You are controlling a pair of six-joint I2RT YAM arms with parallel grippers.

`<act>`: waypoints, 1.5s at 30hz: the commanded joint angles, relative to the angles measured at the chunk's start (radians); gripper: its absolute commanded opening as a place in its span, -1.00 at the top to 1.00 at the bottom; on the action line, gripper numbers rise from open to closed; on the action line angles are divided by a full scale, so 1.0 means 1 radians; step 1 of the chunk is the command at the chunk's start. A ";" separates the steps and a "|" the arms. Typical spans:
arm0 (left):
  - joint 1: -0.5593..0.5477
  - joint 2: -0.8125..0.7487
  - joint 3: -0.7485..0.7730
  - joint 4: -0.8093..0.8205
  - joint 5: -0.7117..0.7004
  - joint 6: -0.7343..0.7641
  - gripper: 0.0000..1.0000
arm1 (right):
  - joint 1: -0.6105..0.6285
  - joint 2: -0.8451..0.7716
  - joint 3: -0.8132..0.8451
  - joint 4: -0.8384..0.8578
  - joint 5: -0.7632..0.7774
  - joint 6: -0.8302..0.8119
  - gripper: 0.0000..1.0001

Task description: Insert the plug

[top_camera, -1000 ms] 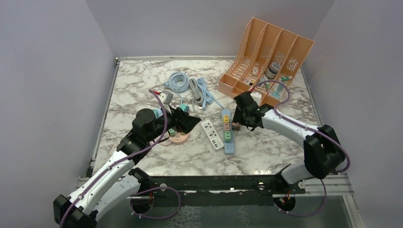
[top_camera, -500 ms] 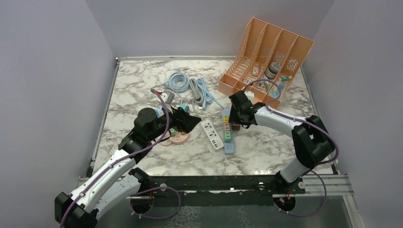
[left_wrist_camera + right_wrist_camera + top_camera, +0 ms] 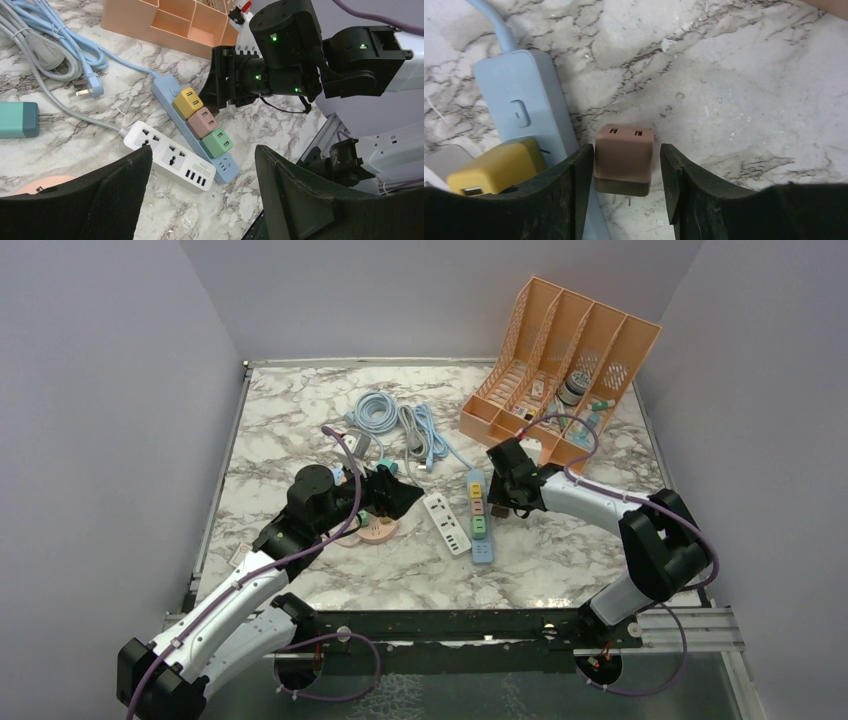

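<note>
Elsewhere (beyond plug (image 3: 624, 157)) organizer (image 3: 515, 335) holds oddments (image 3: 572, 390).

Two power strips lie on the surface: a blue strip (image 3: 161, 89) and a white strip (image 3: 170, 157). There are four cube plugs at the blue strip. A yellow plug (image 3: 189, 101), a pink plug (image 3: 203, 121) and a green plug (image 3: 218, 142) sit in a row on the blue strip, and a brown plug (image 3: 624, 159) sits beside it. There is one teal charger (image 3: 19, 119) and one round pink hub (image 3: 377, 531). Three cords show: a pale blue coil (image 3: 375, 410), a grey cord (image 3: 409, 430) and a blue cord (image 3: 432, 443). One orange rack (image 3: 512, 345) has four slots.
</note>
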State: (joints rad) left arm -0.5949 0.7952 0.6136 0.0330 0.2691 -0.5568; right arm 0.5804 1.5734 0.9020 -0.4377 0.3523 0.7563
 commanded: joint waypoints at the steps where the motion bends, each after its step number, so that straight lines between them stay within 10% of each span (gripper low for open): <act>1: 0.004 -0.008 0.008 0.020 -0.030 0.020 -0.55 | -0.008 -0.037 -0.030 -0.005 0.057 -0.006 -0.04; 10: 0.004 -0.006 0.000 0.043 -0.025 0.017 -0.55 | -0.034 -0.005 -0.071 0.088 -0.099 -0.069 -0.09; 19: 0.004 0.017 -0.016 0.057 -0.002 -0.072 -0.55 | -0.037 -0.086 -0.100 0.123 -0.100 -0.017 0.35; 45: -0.320 0.505 0.084 0.574 -0.386 -0.161 -0.55 | -0.037 -0.550 -0.205 0.299 -0.330 0.699 0.37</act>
State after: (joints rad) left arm -0.8989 1.2324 0.6403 0.4488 -0.0582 -0.7067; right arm 0.5476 1.0672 0.7094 -0.1989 0.0750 1.3605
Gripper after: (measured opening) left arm 0.773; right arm 0.437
